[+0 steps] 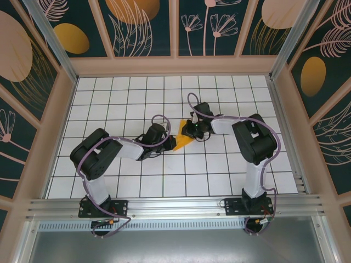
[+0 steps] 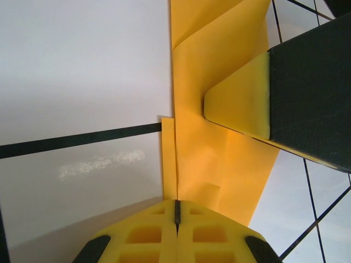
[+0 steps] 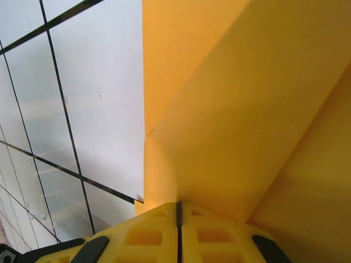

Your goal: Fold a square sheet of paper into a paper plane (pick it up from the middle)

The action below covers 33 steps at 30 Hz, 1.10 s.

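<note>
White tiled surface (image 1: 109,181), boxed in by dark walls (image 1: 142,27) painted with leaves and big round shapes. Near the middle, between the two arms, the orange paper (image 1: 182,134), already creased into a smaller pointy shape. Hard to tell whether lying flat or lifted a little.

Left fingers (image 2: 156,219) squeezed tight together, pinching a thin edge of the paper right at the tips. Right fingers (image 3: 159,216) squeezed tight too, holding the paper at a fold. Very close to each other, almost meeting over the sheet.

Could go wrong from here, as a guess:
- Pulling apart too hard: thin paper, easy to rip.
- Holding only a tiny edge on the left: easy to slip out and flop down.
- Pushing both ends together: likely to crumple instead of fold.
- Turning one side more than the other: a crooked crease, then a crooked plane.
</note>
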Each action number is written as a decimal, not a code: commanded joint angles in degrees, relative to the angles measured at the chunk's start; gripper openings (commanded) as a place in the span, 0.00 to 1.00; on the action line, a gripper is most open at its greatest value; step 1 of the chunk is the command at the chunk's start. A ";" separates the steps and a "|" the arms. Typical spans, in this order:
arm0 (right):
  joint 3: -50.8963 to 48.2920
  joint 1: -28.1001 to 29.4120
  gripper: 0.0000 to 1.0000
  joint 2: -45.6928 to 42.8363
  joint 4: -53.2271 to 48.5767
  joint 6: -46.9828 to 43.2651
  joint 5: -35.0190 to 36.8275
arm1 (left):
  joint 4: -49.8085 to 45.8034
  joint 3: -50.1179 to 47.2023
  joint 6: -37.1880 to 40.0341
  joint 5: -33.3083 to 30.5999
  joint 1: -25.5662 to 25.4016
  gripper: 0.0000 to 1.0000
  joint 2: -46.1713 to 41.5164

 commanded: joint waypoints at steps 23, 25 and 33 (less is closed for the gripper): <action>-6.26 1.77 0.09 -4.50 3.84 1.95 -5.47 | 1.97 -1.27 -2.73 6.84 -0.05 0.02 -4.44; -6.36 1.77 0.09 -4.40 4.06 2.02 -5.64 | 1.92 -0.73 -3.15 8.39 -0.16 0.01 -2.98; -6.45 1.77 0.09 -4.20 4.06 2.14 -5.78 | 0.33 1.71 -3.19 8.94 -0.57 0.00 -0.10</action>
